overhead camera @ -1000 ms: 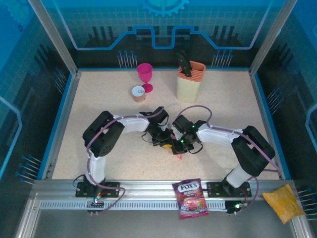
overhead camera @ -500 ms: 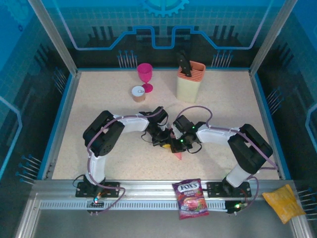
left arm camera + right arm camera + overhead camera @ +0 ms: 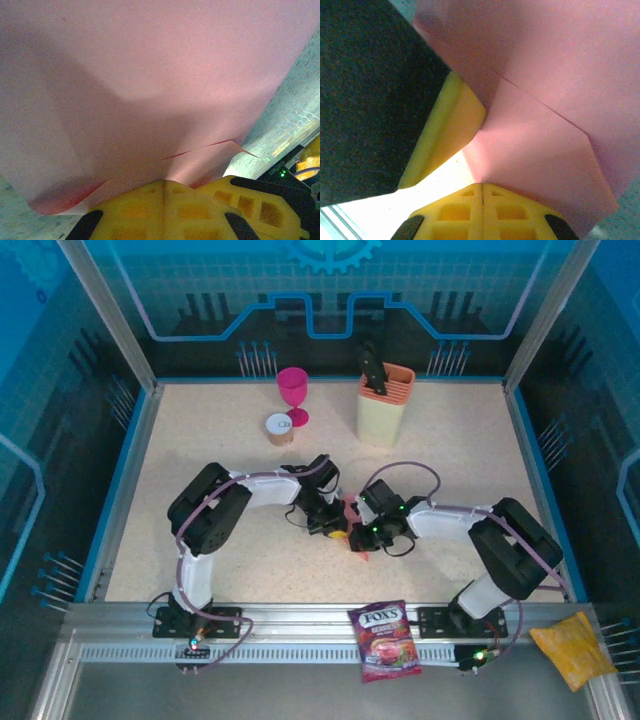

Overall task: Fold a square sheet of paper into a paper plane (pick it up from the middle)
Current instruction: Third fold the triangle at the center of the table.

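Since a second ago the right arm (image 3: pixel 505 540) has shifted its wrist slightly right, its cable loop (image 3: pixel 405 468) rides lower, and more pink shows between the two arms. Blue translucent walls (image 3: pixel 330 300) on an aluminium frame close in the cell. The bench (image 3: pixel 200 440) is a pale, speckled, matte slab, probably grippy enough that paper will not skate.

At mid-bench the left arm (image 3: pixel 215 505) and the right arm meet over the paper (image 3: pixel 350 512), which is part-folded with a point aimed near. I cannot tell whether it touches the bench. The left end effector (image 3: pixel 162 200) is clamped on one edge of it, the right end effector (image 3: pixel 482 200) on a creased flap.

The paper is light, limp and easily torn or miscreased. I judge that holds belong close to a crease, on layered edges, with little pull between the arms.
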Robot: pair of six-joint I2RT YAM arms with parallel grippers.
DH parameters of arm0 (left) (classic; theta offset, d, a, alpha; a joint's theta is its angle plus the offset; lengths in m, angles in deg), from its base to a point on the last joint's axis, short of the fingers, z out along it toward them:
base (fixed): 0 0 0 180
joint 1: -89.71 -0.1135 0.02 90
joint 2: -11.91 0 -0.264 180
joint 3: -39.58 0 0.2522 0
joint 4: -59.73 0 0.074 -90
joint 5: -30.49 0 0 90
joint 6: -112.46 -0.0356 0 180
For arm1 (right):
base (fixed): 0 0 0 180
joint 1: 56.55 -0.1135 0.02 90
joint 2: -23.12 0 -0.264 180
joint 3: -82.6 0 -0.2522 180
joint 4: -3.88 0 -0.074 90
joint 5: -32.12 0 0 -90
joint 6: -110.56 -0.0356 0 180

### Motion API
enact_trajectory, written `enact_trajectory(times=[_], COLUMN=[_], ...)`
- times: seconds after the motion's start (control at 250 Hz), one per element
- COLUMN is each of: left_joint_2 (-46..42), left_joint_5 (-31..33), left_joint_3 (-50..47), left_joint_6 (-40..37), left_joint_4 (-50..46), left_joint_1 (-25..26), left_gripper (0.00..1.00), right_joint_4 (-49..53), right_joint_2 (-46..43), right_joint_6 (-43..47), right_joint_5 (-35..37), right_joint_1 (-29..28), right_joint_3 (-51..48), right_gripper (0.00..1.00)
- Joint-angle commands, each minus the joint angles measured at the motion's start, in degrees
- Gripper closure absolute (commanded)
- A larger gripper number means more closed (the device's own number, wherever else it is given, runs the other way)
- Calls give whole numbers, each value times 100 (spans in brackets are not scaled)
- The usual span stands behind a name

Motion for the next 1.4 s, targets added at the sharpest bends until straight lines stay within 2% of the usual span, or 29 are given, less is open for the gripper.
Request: enact_trajectory(times=[0.0, 0.3, 0.751, 1.063, 1.238, 1.394], left_joint_2=[374, 259, 321, 306, 251, 118], left_joint_5=[635, 809, 878, 1036, 1136, 1299], left_joint_3=[-150, -404, -419, -409, -486, -687], left_joint_6=[-12, 437, 410, 533, 648, 901], left_joint_4=[-245, -146, -159, -239, -249, -223], left_joint_1=[-58, -309, -339, -372, -459, -554], left_gripper=[100, 100, 100, 100, 100, 100], right_joint_4=[461, 927, 1401, 1635, 2222, 2476], right_joint_2=[25, 81, -588, -566, -992, -1394], right_joint_6=[-155, -172, -453, -577, -715, -657], right_joint_5=[-123, 119, 400, 602, 949, 854], right_joint_1=[39, 261, 264, 269, 411, 693], right_joint_3=[-216, -266, -617, -735, -618, -348], right_gripper=[97, 100, 100, 100, 100, 100])
